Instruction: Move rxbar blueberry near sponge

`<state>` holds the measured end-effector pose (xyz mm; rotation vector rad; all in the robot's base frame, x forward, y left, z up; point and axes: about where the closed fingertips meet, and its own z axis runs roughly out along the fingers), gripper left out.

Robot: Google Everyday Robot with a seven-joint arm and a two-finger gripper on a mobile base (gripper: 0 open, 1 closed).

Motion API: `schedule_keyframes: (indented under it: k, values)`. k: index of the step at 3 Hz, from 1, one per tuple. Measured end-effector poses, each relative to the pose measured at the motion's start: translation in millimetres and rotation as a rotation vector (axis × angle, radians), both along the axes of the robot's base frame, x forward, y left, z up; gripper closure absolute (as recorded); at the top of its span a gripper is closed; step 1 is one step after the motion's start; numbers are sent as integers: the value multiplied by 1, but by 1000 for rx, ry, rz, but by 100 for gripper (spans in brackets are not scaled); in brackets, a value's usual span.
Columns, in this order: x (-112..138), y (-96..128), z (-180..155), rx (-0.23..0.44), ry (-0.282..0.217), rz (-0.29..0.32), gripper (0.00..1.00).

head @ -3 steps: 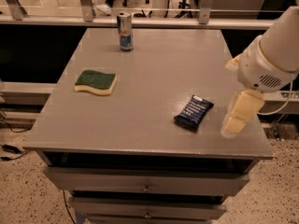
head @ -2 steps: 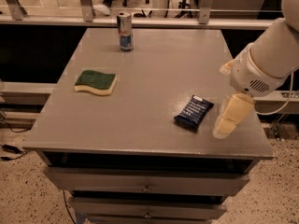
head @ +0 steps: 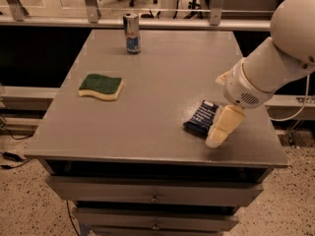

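Your gripper [head: 220,130] is hovering just beside bar [head: 201,118], wide open; you're risking skidding bar askew, away from sponge [head: 101,86]

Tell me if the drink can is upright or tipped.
Upright: the can stands on end; the hand is at the blue bar.

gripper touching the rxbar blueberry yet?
Cannot tell. The camera view shows the gripper overlapping the rxbar blueberry's right edge at the table's front right, with no visible gap, but not its height above the bar.
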<state>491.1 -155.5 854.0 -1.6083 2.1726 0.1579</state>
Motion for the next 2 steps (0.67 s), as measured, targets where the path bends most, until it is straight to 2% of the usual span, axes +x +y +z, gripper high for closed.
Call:
schedule_keyframes:
  k: [1, 2]
  values:
    - [10, 14, -12, 28, 10, -2, 0]
    - [10, 21, -19, 34, 46, -16, 0]
